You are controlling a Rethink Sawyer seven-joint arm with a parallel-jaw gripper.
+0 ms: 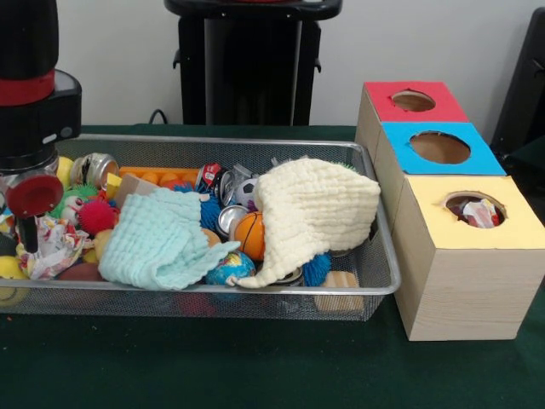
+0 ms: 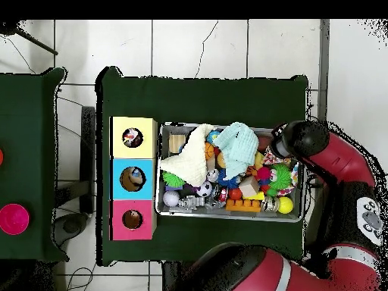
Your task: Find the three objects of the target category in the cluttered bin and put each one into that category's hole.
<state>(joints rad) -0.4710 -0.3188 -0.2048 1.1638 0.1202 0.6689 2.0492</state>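
Observation:
The silver wire-mesh bin [image 1: 255, 291] is full of toys and cloths; it also shows in the overhead view [image 2: 227, 216]. My gripper [image 1: 29, 232] hangs low over the bin's left end in the front view, right beside a colourfully printed wrapper [image 1: 56, 241] that lies crumpled there. I cannot tell whether it is open or shut. From overhead the arm's head [image 2: 303, 140] hides the gripper. The yellow-topped box [image 1: 464, 273] stands nearest the camera, and its round hole [image 1: 473, 209] shows a red-and-white wrapper inside. The box also shows in the overhead view [image 2: 133, 137].
A blue-topped box [image 1: 438, 149] and a red-topped box [image 1: 413, 102] stand behind the yellow one. A pale yellow cloth [image 1: 319, 209] and a mint cloth [image 1: 162, 243] cover the bin's middle, among balls, cans and an orange brick [image 1: 157, 176]. A second green table [image 2: 26, 167] stands beside this one.

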